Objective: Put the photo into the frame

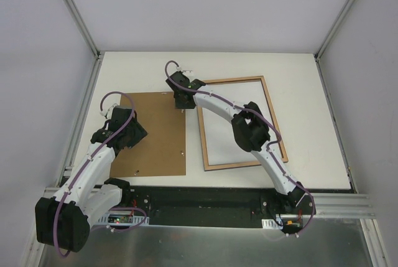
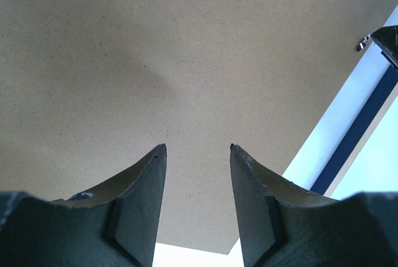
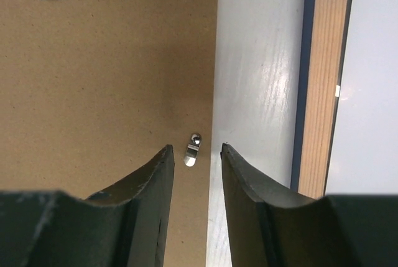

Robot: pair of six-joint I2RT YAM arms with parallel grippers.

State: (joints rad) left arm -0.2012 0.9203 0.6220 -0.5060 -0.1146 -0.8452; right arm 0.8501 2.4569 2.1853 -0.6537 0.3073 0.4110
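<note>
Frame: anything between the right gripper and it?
Nothing visible. The right gripper hangs over the backing board at its right edge, by a metal clip; only a bare strip of table separates that edge from the frame. The photo isn't in view.

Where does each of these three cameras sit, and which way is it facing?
Top camera: fixed above and behind the robot, facing down at the table, backing board and frame; left arm and right arm show.
Left wrist: on the left arm, low over the board; the open left pincer shows.
Right wrist: on the right arm, facing down at the board's edge and a metal clip; the right pincer shows.
Shared: both wrist views catch the board and frame.
</note>
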